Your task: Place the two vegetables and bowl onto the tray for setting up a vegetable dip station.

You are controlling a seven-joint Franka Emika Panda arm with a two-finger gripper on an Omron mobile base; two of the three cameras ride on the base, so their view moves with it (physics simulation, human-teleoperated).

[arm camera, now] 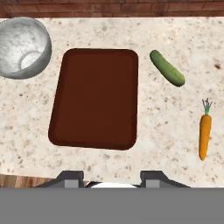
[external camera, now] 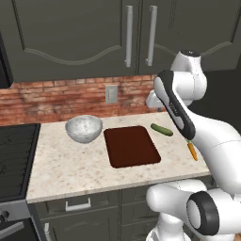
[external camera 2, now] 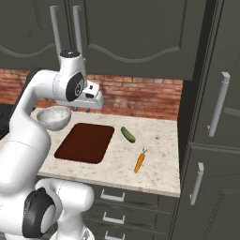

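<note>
Reddish-brown tray (arm camera: 94,98) between bowl (arm camera: 22,47) and cucumber (arm camera: 167,68).

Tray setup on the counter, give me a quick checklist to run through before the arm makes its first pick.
1. Tray bare and ready to receive things: ok.
2. Cucumber lies free on the counter, to the tray's right, touching nothing: ok.
3. Carrot lies apart from the cucumber, nearer the counter's front edge: ok.
4. Bowl upright and empty, beside the tray's left far corner: ok.
5. Gripper holds nothing, its fingers spread, high above the tray's near edge: ok.
6. All three things off the tray, none placed yet: ok.
</note>
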